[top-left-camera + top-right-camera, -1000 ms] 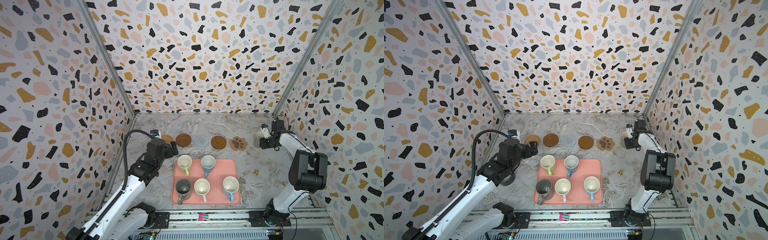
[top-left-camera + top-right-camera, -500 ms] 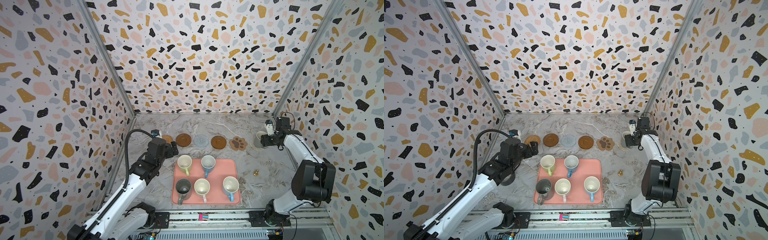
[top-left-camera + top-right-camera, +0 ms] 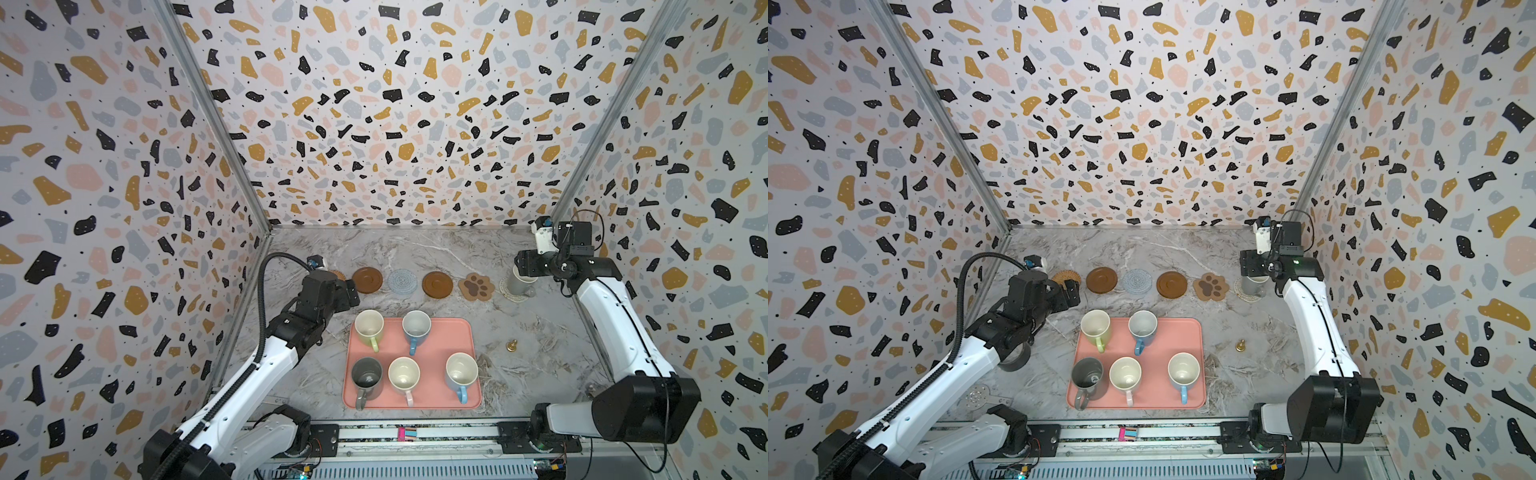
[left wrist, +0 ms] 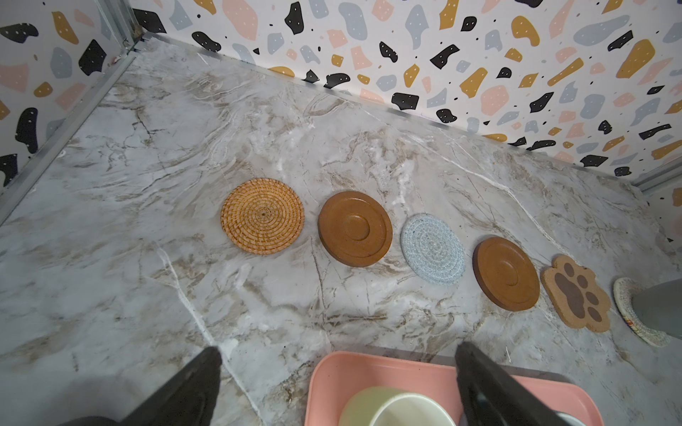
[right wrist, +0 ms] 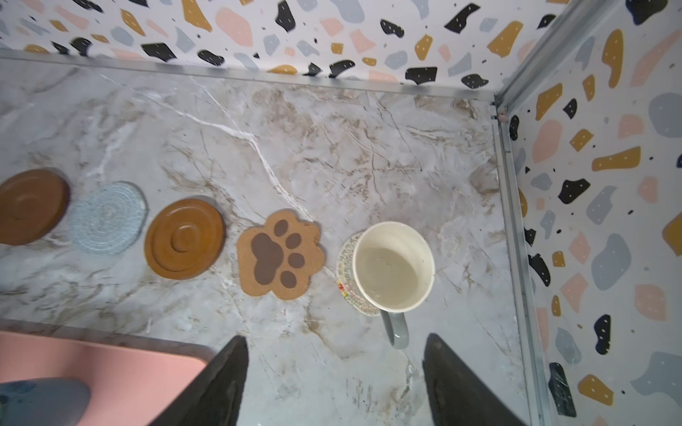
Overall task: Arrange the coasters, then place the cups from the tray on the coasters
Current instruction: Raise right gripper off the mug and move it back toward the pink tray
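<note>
Right tool: jaws apart, nothing between them, hanging well above the light grey mug. That mug stands upright on the cream woven coaster at the right end of the row, near the right wall. It sits off-centre (a crescent of coaster shows on one side only).

Left tool: jaws wide apart and empty, over the worktop at the far left corner of the tray, near the light green mug.

Coaster row, left to right in both top views:
- tan woven round
- left brown disc
- blue-grey woven round
- right brown disc
- paw-shaped mat
- the cream woven coaster, the only one carrying a mug

The tray holds five upright mugs, handles toward the near edge. The light green mug and the far blue mug are in the far row. The dark grey mug, pale pink mug and near blue mug are in the near row.

A small brass-coloured object lies on the worktop right of the tray, apart from it.
</note>
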`<state>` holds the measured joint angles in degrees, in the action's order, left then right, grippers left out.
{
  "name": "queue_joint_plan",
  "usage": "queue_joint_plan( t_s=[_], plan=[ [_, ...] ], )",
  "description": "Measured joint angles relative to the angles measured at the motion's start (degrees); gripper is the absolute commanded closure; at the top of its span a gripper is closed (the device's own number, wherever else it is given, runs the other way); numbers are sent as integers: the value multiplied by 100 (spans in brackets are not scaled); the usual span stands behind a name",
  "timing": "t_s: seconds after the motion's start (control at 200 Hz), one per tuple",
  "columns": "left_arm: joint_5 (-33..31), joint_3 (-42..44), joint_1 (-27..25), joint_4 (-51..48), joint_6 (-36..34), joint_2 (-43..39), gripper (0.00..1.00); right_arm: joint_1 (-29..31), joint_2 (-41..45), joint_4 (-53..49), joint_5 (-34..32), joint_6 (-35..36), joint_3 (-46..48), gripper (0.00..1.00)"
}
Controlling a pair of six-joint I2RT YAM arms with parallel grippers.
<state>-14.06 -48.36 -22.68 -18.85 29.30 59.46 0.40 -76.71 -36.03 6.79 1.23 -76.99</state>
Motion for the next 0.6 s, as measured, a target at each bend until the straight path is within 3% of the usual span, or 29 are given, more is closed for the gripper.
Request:
queue_joint_plan(
  t_s=[0.601],
  plan=[
    [35, -48, 0, 94, 11, 76, 1, 1923, -39, -258, -212, -1353, -328, 23]
  ],
)
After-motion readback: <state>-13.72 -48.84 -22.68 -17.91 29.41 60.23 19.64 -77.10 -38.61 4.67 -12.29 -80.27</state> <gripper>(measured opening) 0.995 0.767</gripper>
